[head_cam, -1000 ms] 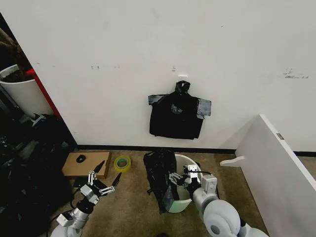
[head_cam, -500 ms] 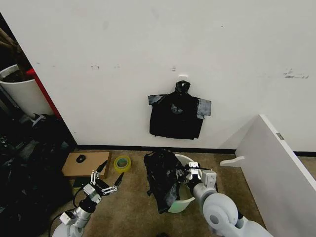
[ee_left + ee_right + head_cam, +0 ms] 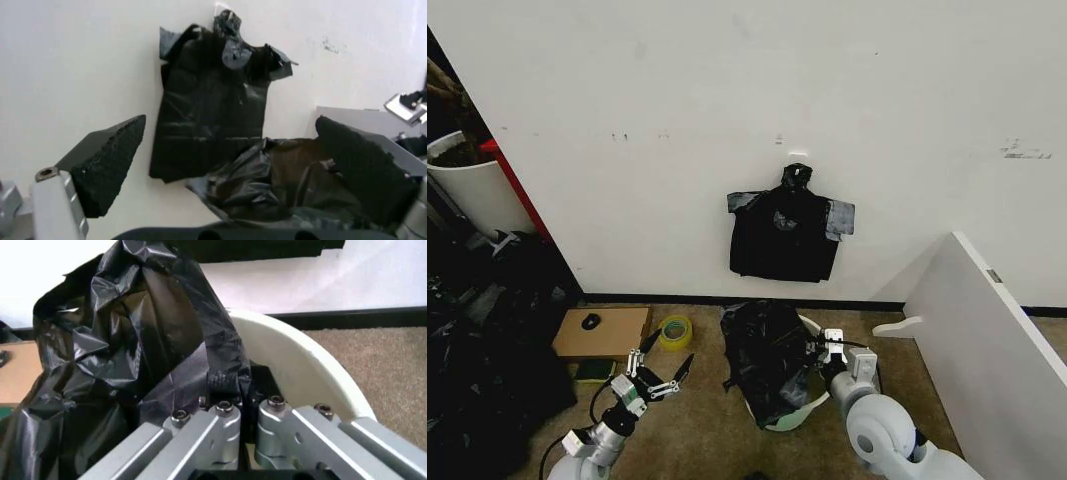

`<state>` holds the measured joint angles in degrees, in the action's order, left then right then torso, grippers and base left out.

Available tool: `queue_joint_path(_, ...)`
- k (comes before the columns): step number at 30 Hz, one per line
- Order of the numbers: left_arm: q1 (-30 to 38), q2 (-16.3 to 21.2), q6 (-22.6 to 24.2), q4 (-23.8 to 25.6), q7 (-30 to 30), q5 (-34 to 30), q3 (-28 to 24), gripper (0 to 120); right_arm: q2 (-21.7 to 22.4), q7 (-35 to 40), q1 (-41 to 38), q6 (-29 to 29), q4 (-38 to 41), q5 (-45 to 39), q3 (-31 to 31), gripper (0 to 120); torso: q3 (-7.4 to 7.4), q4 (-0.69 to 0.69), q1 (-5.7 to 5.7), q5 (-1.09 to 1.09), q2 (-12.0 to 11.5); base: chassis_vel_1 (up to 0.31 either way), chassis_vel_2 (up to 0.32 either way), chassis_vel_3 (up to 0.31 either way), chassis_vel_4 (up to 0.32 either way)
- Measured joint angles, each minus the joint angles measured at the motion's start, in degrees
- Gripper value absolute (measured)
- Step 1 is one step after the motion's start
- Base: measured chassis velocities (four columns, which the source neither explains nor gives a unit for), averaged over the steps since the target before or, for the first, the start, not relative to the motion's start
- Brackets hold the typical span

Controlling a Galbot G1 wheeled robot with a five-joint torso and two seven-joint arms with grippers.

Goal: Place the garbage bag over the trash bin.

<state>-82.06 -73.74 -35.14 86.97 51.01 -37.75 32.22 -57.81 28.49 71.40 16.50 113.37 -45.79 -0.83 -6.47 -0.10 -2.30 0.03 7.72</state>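
Note:
The glossy black garbage bag [image 3: 767,360] drapes over the left side and mouth of the cream-white trash bin [image 3: 799,412], which leans on the floor. My right gripper [image 3: 819,351] is at the bin's right rim, shut on a fold of the garbage bag [image 3: 120,350] just inside the trash bin's rim [image 3: 293,360]; its fingers [image 3: 223,412] pinch the plastic. My left gripper [image 3: 663,372] hovers open to the left of the bin, apart from it. In the left wrist view its pads [image 3: 107,160] stand wide apart, facing the garbage bag [image 3: 267,185].
A flat black bundle [image 3: 787,235] hangs on the wall above the bin. A tape roll [image 3: 674,331] and a cardboard box [image 3: 605,333] lie to the left. A white board [image 3: 987,340] leans at the right. Dark bags [image 3: 477,350] and a tall white bin [image 3: 472,185] fill the left.
The right gripper pulled the bag rightward across the bin's mouth, so more of the bin is covered and it now leans. The left gripper moved right, closer to the bin.

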Motion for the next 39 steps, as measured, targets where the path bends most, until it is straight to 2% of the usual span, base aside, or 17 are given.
queue_joint_path(3,-0.5,0.03,2.59,1.43,-1.82,0.5,-0.91,100,-0.29,0.0,0.67,-0.42,0.29,0.18,0.33,0,0.0,0.0,0.0,0.0,0.0,0.0,0.0,0.0,0.0)
queue_joint_path(8,-0.75,0.56,7.65,4.41,-10.97,2.75,-5.93,100,-0.93,0.33,2.56,-1.1,3.17,0.36,1.82,0,0.0,0.0,0.0,-0.02,0.0,0.0,0.0,0.0,0.0)
queue_joint_path(9,-0.75,0.56,7.65,4.41,-10.97,2.75,-5.93,100,-0.93,0.33,2.56,-1.1,3.17,0.36,1.82,0,0.0,0.0,0.0,-0.02,0.0,0.0,0.0,0.0,0.0)
queue_joint_path(11,-0.53,0.68,9.38,5.58,-15.6,2.88,-7.72,100,-0.97,0.63,3.22,-1.23,4.7,0.07,2.38,0,0.0,0.0,0.0,0.0,0.0,0.0,0.0,0.0,0.0)
queue_joint_path(14,-0.41,0.68,10.07,6.03,-17.78,2.98,-8.46,100,-0.97,0.78,3.5,-1.26,5.59,-0.23,2.6,0,0.0,0.0,0.0,-0.01,0.0,0.0,0.0,0.0,0.0)
queue_joint_path(17,0.1,0.68,11.5,6.66,-22.85,3.53,-9.9,100,-1.03,1.05,3.93,-1.7,8.26,-1.51,2.91,0,0.0,0.0,0.0,0.0,0.0,0.0,0.0,0.0,0.0)
queue_joint_path(22,0.16,1.17,12.82,6.68,-24.54,4.04,-11.26,100,-1.19,1.09,3.94,-1.88,9.74,-3.15,3.07,0,0.0,0.0,0.0,-0.01,0.0,0.0,0.0,0.0,0.0)
queue_joint_path(29,-0.02,1.54,16.17,7.32,-26.83,2.45,-15.68,100,-2.83,1.43,3.16,-2.57,5.79,-3.11,3.55,0,0.0,0.0,0.0,0.0,0.0,0.0,0.0,0.0,0.0)
queue_joint_path(34,0.97,0.72,21.16,7.68,-36.07,0.87,-22.57,100,-4.53,2.68,2.35,-2.83,3.39,-3.87,3.29,0,0.0,0.0,0.0,0.0,0.0,0.0,0.0,0.0,0.0)
queue_joint_path(39,1.29,0.66,24.94,8.97,-45.43,3.57,-27.43,100,-5.33,4.04,2.08,-2.88,2.46,-4.83,2.57,0,0.0,0.0,0.0,0.0,0.0,0.0,0.0,0.0,0.0)
